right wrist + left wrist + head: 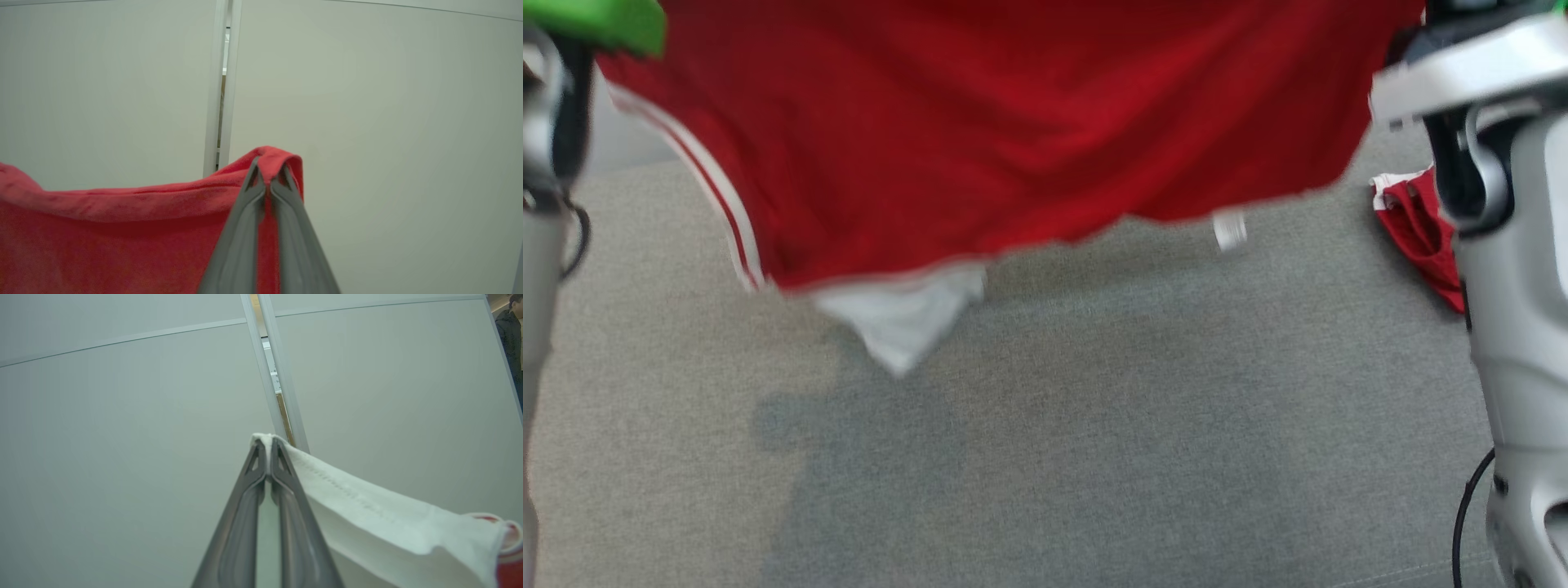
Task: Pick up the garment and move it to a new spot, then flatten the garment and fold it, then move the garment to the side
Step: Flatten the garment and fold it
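Observation:
The garment [980, 139] is red with white side stripes and a white panel. It hangs stretched in the air above a grey fabric surface [1094, 425], spanning the top of the head view. In the left wrist view my left gripper [266, 446] is shut on a white hem of the garment [367, 510]. In the right wrist view my right gripper [267, 171] is shut on a red edge of the garment [122, 228], which drapes over its tips. A further red piece with white trim [1417, 229] shows beside my right arm.
My pale right arm [1511, 269] fills the head view's right side and my left arm [543, 212] its left edge. Pale wall panels [122, 437] stand ahead of both wrists. A person [510, 330] stands at the far right of the left wrist view.

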Controlling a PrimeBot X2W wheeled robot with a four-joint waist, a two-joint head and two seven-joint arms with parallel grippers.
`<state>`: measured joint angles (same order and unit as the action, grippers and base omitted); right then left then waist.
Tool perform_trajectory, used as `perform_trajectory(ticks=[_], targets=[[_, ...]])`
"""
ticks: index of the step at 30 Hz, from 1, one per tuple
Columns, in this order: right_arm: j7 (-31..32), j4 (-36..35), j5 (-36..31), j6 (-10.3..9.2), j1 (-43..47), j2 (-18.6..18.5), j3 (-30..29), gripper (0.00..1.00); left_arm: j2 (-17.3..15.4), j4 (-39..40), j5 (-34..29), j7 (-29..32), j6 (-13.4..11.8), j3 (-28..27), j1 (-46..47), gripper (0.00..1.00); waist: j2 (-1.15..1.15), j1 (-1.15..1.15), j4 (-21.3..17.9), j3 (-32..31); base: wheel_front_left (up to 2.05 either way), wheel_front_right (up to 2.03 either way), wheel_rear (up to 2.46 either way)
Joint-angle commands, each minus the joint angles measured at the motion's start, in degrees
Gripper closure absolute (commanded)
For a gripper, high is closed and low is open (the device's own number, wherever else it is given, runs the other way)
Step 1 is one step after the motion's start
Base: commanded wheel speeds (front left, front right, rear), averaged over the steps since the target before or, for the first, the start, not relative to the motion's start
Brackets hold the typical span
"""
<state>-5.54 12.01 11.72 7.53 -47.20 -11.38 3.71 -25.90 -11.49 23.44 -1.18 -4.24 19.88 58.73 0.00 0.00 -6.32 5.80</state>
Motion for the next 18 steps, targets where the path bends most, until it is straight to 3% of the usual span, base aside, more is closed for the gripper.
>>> perform_trajectory(ticks=[1, 4, 8, 14, 18], targets=[[-1.85, 4.74, -1.70, -0.10, -4.58, 0.13, 0.76, 1.00, 0.85, -3.50, -1.37, -1.69, 0.37, -0.17, 4.86, 1.00, 0.00, 0.00, -0.39, 5.86, 0.00, 0.00, 0.00], [-6.38, 16.64, -5.92, -0.10, -14.81, 1.31, -1.28, 1.00, 3.74, -11.78, -3.23, -7.05, -0.02, 0.12, 14.19, 1.00, 0.00, 0.00, 0.42, 7.53, 0.00, 0.00, 0.00], [-8.78, 27.56, -11.13, -0.08, -21.27, 3.81, -6.86, 1.00, 7.60, -20.81, -3.28, -11.07, 1.07, 1.47, 18.19, 1.00, 0.00, 0.00, 2.94, 11.31, 0.00, 0.00, 0.00], [-9.62, 38.98, -12.34, -0.11, -21.23, 5.45, -6.88, 1.00, 12.53, -30.68, -0.54, -13.30, 1.67, 1.17, 13.57, 1.00, 0.00, 0.00, 6.17, 19.36, 0.00, 0.00, 0.00], [-9.66, 41.44, -11.32, -0.10, -18.40, 5.40, -6.94, 1.00, 14.89, -34.45, 0.81, -13.95, 2.56, 0.38, 9.26, 1.00, 0.00, 0.00, 7.53, 23.67, 0.00, 0.00, 0.00]])
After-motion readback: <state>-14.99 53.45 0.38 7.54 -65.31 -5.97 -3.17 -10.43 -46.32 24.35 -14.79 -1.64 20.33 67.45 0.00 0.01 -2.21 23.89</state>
